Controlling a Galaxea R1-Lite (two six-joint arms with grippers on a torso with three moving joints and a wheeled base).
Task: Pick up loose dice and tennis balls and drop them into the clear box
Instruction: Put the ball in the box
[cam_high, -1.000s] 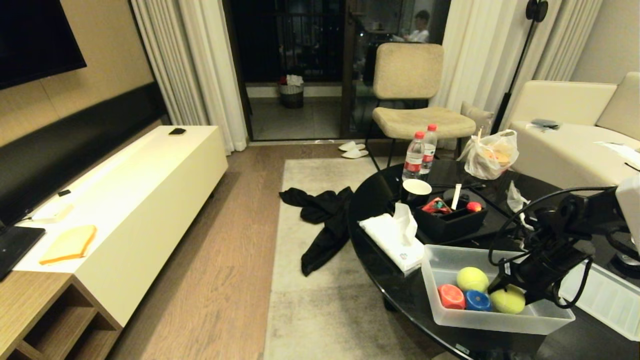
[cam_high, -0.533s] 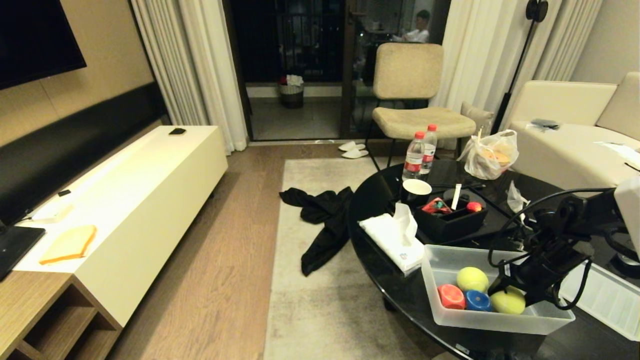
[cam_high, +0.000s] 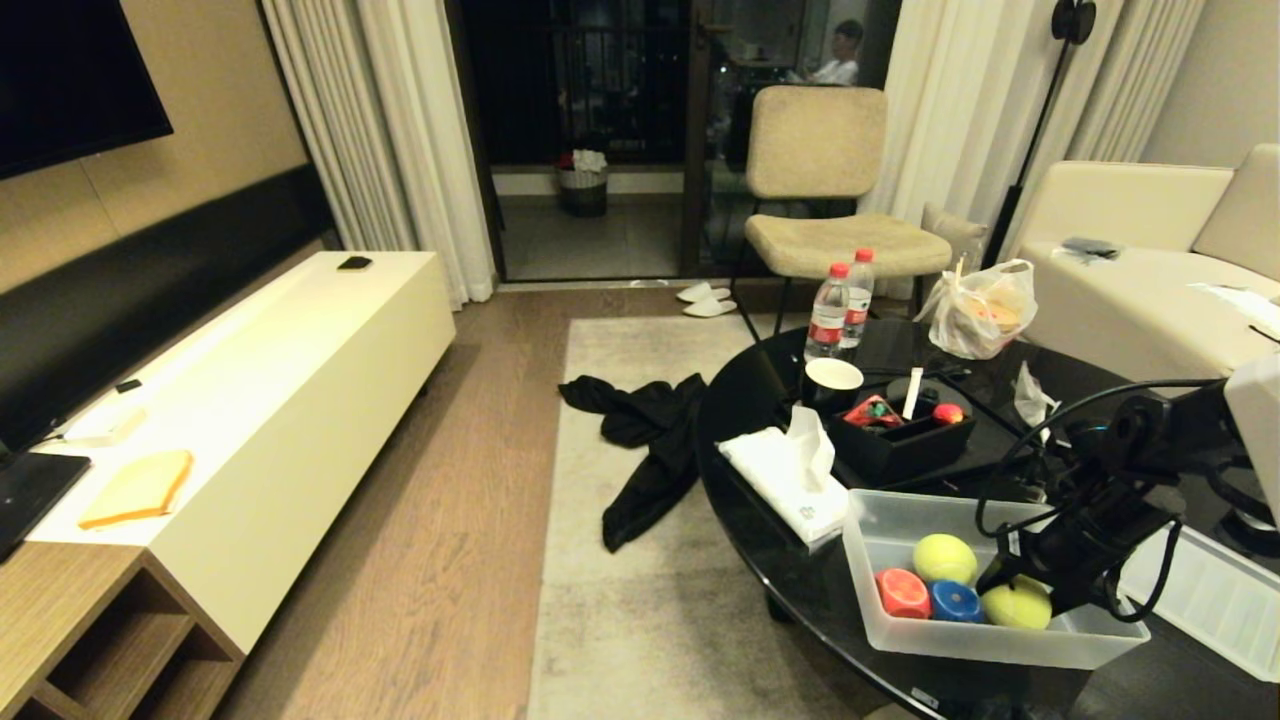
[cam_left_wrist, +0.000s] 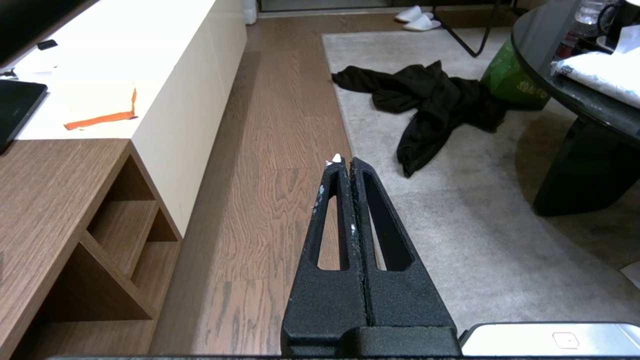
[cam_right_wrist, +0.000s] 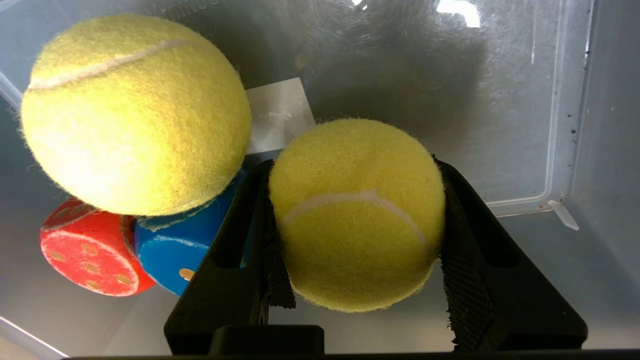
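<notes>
While nothing's really budged since a second ago, my right gripper (cam_right_wrist: 356, 220) still clamps a fuzzy yellow-green tennis ball (cam_right_wrist: 356, 212) inside the frosted clear plastic box (cam_high: 880, 620) on the round black glossy table (cam_high: 760, 400); left gripper (cam_left_wrist: 345, 162) pinched closed, beige rug (cam_high: 640, 620) beside the table.

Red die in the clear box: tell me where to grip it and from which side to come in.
Grip the red die across its two flat side faces, coming straight down from above. The clear box walls block side approaches, and the blue die seems to touch one side, so set the fingers across the other pair.
</notes>
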